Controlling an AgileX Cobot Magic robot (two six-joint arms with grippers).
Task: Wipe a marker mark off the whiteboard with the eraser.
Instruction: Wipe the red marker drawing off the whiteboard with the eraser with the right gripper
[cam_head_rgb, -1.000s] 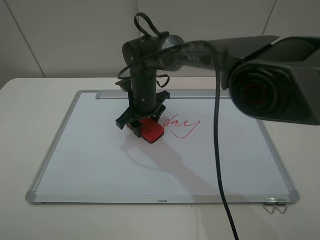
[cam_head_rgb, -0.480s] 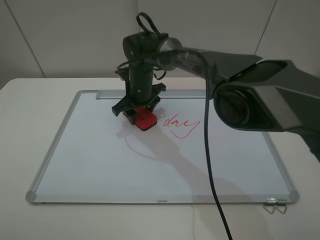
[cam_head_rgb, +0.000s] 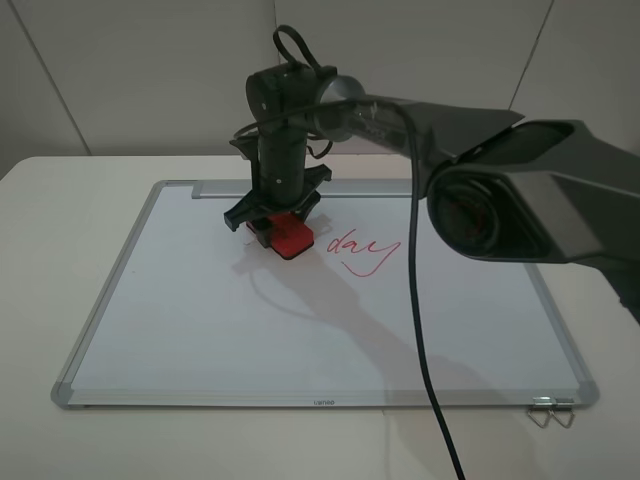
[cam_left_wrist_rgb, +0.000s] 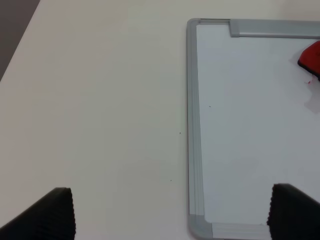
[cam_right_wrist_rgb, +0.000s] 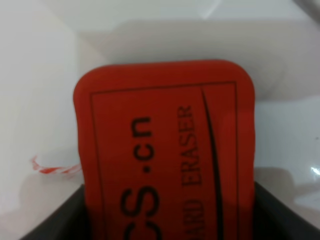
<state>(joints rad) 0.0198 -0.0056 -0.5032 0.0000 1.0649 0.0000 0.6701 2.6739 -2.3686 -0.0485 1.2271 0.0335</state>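
The whiteboard (cam_head_rgb: 200, 330) lies flat on the table, silver-framed. My right gripper (cam_head_rgb: 272, 225) reaches across to the board's upper middle and is shut on the red eraser (cam_head_rgb: 288, 237), which presses on the board. In the right wrist view the eraser (cam_right_wrist_rgb: 165, 145) fills the frame, black lettering up, and a small red leftover of the marker mark (cam_right_wrist_rgb: 52, 169) shows beside it. The left wrist view shows the whiteboard's corner (cam_left_wrist_rgb: 200, 227), the eraser's edge (cam_left_wrist_rgb: 311, 57) and a tiny red speck of the marker mark (cam_left_wrist_rgb: 310, 81). My left gripper (cam_left_wrist_rgb: 170, 212) stands open over the bare table.
The red word "day" (cam_head_rgb: 362, 252) with its swoosh sits just right of the eraser. A black cable (cam_head_rgb: 425, 330) hangs across the board's right half. A metal clip (cam_head_rgb: 552, 410) lies at the board's near right corner.
Over the second, my right gripper slid the eraser up and to the left, away from "day"; in the last half second it barely moved.
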